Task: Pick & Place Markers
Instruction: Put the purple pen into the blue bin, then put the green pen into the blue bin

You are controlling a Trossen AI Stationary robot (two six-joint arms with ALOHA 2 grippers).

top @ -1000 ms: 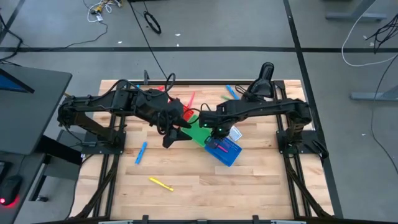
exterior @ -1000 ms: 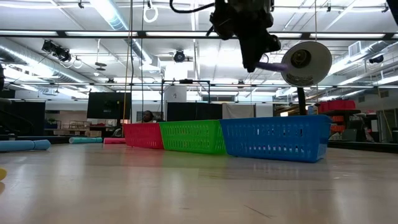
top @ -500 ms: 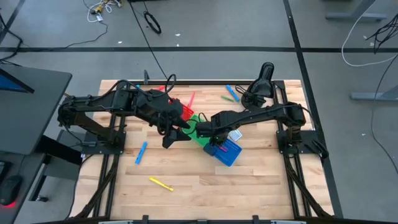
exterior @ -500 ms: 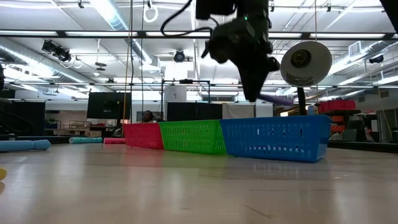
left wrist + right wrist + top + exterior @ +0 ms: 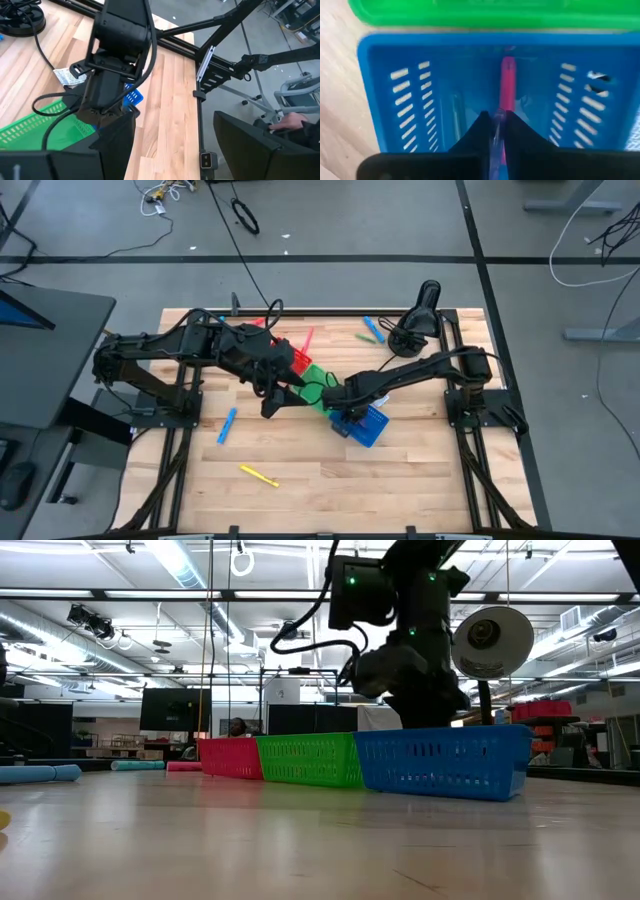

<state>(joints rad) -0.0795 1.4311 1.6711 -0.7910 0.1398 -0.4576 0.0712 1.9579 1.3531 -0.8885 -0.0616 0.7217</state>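
Note:
My right gripper (image 5: 347, 416) points down into the blue bin (image 5: 366, 425), shut on a purple marker (image 5: 495, 145). A pink marker (image 5: 507, 90) lies on that bin's floor. In the low view the blue bin's wall (image 5: 445, 762) hides the fingertips. The green bin (image 5: 318, 390) and the red bin (image 5: 300, 360) stand in a row beside it. My left gripper (image 5: 272, 402) hangs open above the table, left of the green bin. Loose markers lie on the table: a blue one (image 5: 227, 425), a yellow one (image 5: 258, 476) and a pink one (image 5: 305, 340). My right gripper pinches the purple marker (image 5: 495, 150) between its two fingertips (image 5: 517, 132), coming from above and pointing down. Only a short stretch of the marker shows between the fingers. It is inside the blue bin, over the pink marker; whether it touches the floor I cannot tell.
Another blue marker (image 5: 372, 328) and a green one (image 5: 366, 338) lie near the far edge, beside a black lamp stand (image 5: 424, 305). A white label (image 5: 378, 396) sits by the blue bin. The near half of the table (image 5: 330, 490) is mostly bare wood.
My right gripper has gone down from above the bins into the blue bin, staying shut on the purple marker and pointing down. Its arm has stretched lower over the table.

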